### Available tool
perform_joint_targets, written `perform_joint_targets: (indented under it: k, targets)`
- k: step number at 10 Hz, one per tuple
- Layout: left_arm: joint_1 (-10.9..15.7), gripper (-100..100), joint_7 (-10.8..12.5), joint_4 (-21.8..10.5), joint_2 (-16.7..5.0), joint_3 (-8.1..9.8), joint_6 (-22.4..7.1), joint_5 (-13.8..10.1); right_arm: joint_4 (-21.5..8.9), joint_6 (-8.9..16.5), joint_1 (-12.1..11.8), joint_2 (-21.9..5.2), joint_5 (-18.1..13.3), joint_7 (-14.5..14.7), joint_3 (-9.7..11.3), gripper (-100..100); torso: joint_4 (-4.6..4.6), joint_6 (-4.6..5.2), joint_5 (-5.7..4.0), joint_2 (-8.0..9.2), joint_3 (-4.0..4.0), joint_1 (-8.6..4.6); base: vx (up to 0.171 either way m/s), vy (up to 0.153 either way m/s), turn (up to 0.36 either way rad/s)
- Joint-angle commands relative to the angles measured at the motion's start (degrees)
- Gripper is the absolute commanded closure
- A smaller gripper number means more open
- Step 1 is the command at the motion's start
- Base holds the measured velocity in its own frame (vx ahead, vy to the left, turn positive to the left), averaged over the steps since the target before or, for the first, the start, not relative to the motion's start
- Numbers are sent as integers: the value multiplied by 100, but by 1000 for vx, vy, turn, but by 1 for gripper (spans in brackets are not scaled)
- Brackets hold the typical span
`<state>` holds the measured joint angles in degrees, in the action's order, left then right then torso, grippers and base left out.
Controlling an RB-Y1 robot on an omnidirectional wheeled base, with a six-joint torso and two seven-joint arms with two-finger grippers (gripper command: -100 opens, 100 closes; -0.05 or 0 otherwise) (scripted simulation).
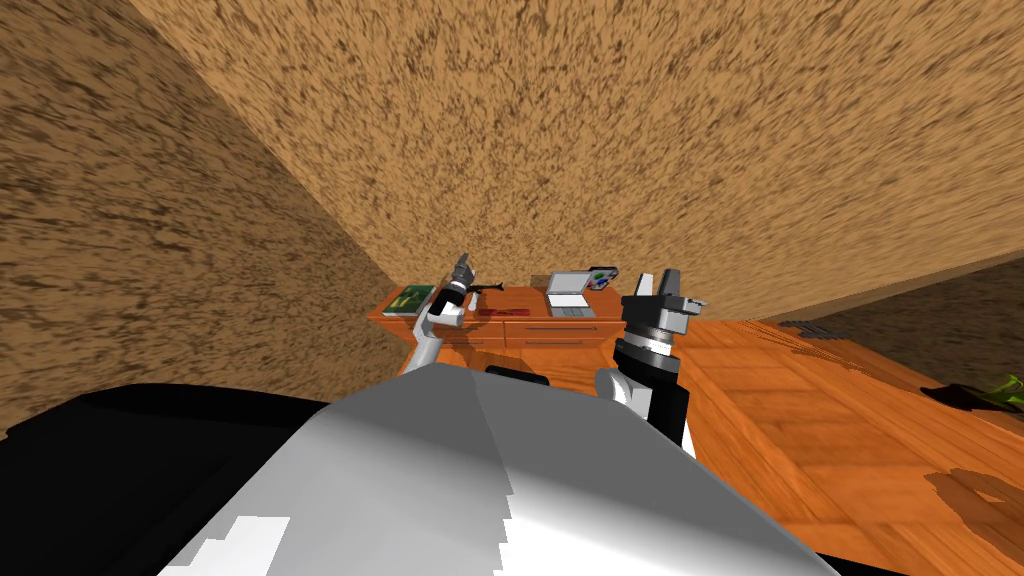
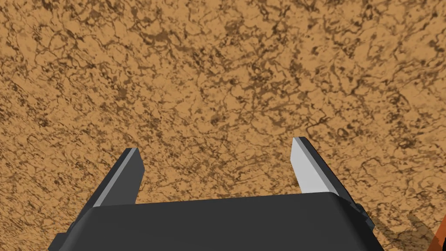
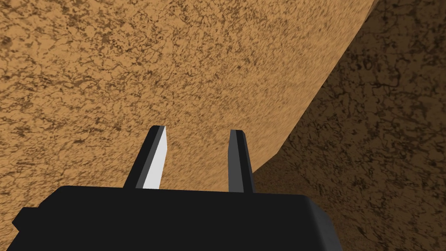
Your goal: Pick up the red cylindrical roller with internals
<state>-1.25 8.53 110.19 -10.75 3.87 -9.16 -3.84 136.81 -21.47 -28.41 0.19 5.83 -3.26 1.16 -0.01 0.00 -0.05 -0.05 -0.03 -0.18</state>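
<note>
Currently held: nothing; neither gripper carries the roller, so treat the pick as not yet begun
Red roller (image 1: 490, 312): a small dark red item lying on top of the wooden desk (image 1: 540, 331) near its front edge, between the green book (image 1: 410, 298) and the laptop (image 1: 570, 296)
Long axis: appears to run along the desk front, though the item is too small for you to confirm this
Left gripper (image 1: 462, 263): raised over the desk and aimed at the wall, fingers spread wide, nothing between them
Right gripper (image 1: 658, 279): held off the laptop end of the desk, fingers apart with a narrower gap, nothing between them
Nearer arm: the left; the roller lies below its jaws, slightly toward the laptop
Next move, as judged: you should tip the left gripper down over the roller and close across its short axis
</note>
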Motion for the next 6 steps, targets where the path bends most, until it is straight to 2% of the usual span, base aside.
perform_joint_targets:
  k: [1, 2, 3, 4, 5, 6]
  targets:
    - [93, -100, 6, -221, -33, 27, -180, -10, 0, 0, 0, 0, 0, 0, 0, 0, 0, 0, 0, 0, 0, 0, 6, -39, 15]
    - [293, -100, -4, -482, -45, 78, -398, 1, 0, 0, 0, 0, 0, 0, 0, 0, -1, -1, 1, 0, -1, 4, 10, -43, 31]
    - [293, -100, -4, -504, -45, 78, -471, 1, 0, 0, 0, 0, 0, 0, 0, 0, -1, -1, 1, -2, -1, 2, 12, -40, 15]
    - [487, -100, -19, -741, -53, 128, -683, 15, 0, 0, 0, 0, 0, 0, 0, 0, -1, -1, 1, -2, -1, 4, 16, -48, 26]
    - [487, -100, -19, -801, -53, 128, -756, 15, 0, 0, 0, 0, 0, 0, 0, 0, -1, 0, 0, -4, -2, 1, 13, -38, 16]
    - [674, -100, -39, -1035, -57, 177, -958, 30, 0, 0, 0, 0, 0, 0, 0, 0, -1, -1, 1, -2, -2, 5, 19, -45, 31]
